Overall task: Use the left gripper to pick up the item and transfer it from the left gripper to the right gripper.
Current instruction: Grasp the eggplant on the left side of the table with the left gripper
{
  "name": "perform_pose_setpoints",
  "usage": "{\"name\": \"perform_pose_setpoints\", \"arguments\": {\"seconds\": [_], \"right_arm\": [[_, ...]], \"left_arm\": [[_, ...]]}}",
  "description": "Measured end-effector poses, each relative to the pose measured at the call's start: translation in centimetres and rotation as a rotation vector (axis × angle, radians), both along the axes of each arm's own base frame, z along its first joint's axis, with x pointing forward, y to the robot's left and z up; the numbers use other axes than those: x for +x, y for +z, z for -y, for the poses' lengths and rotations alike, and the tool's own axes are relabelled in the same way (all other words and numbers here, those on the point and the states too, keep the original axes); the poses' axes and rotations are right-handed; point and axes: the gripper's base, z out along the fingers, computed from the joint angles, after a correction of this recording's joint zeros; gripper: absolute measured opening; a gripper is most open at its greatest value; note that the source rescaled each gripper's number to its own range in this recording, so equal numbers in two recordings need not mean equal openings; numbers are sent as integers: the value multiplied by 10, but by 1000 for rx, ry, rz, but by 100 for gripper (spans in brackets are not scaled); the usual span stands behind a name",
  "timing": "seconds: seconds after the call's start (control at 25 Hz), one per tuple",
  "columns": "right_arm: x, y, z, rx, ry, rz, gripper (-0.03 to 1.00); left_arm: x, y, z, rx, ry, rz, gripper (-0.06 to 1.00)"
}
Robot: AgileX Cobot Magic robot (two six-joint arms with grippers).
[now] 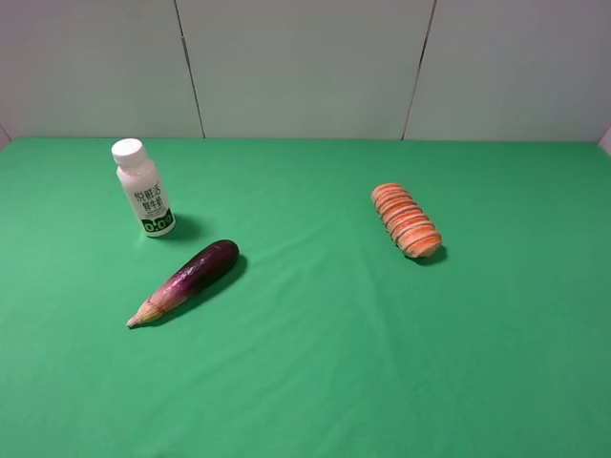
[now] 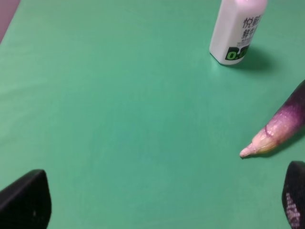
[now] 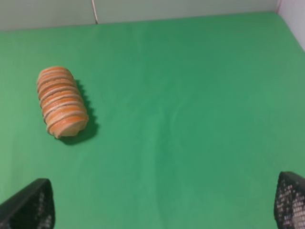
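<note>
The eggplant (image 1: 188, 281) lies on the green cloth at the left, its pale tip pointing to the front left. In the left wrist view only its tip end (image 2: 279, 129) shows. My left gripper (image 2: 159, 205) is open and empty, its fingertips (image 2: 26, 200) wide apart above bare cloth, short of the eggplant. My right gripper (image 3: 159, 202) is open and empty too, over bare cloth. Neither gripper shows in the exterior high view.
A white bottle with a green label (image 1: 142, 188) stands upright behind the eggplant; it also shows in the left wrist view (image 2: 237, 31). An orange ridged loaf (image 1: 407, 220) lies at the right, also in the right wrist view (image 3: 62, 101). A grey wall (image 1: 305, 67) backs the table.
</note>
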Motion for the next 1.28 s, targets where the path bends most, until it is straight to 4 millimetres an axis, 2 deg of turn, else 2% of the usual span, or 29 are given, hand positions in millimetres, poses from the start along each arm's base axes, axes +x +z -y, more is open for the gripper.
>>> {"name": "perform_pose_setpoints", "arguments": {"seconds": [0.4,0.64,0.8,0.96,1.28], "right_arm": [[0,0,0,0,0,0,100],[0,0,0,0,0,0,100],[0,0,0,0,0,0,100],[0,0,0,0,0,0,100],[0,0,0,0,0,0,100]], "left_arm": [[-2,2,0,18,-17,-18,96],[7,26,2,26,-56,-138,96],[24,41,5,16,-94,-206,96],[42,47,8,12,-144,-252,96],[84,41,19,40,-291,-386,96]]}}
